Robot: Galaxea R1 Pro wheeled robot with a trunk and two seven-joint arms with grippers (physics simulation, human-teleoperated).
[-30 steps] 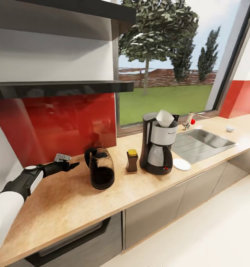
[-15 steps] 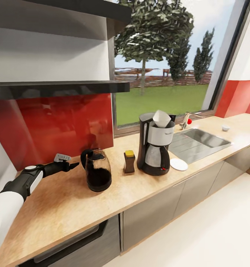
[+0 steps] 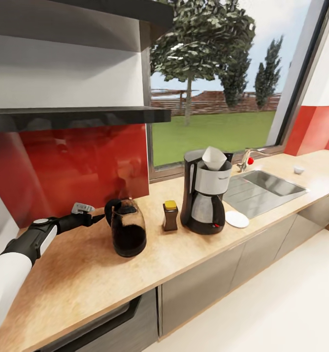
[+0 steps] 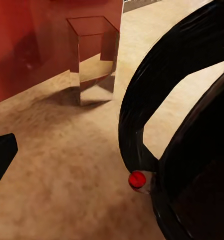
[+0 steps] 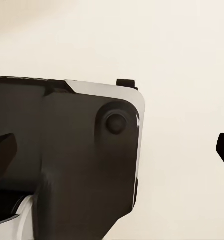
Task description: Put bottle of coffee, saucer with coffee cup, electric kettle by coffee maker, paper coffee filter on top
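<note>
A: Kettle [image 3: 126, 229] first: where does it stand?
B: On the table [image 3: 86, 274], lower left of centre in the head view, well left of the coffee maker [image 3: 205, 195], with the coffee bottle [image 3: 170, 215] between them. The left gripper [image 3: 88, 216] sits right at its handle, at the left edge of the frame's middle band.
A: Is it grasping?
B: The left wrist view has the black handle loop [image 4: 156, 100] close up and one dark fingertip [image 4: 2, 155] off to the side, away from it. I'd call the jaws spread and empty, lined up for the handle and not yet clenched.
A: And the right one?
B: Its wrist view has a fingertip [image 5: 3, 152] at each edge, wide apart, nothing between: released.
A: Why go for the handle?
B: My guess is the rounded glass body would slip; the loop gives a firm grip for sliding it closer.
A: What else?
B: Filter [image 3: 214, 158] on top of the maker, saucer [image 3: 237, 219] at its right, no cup on it.
</note>
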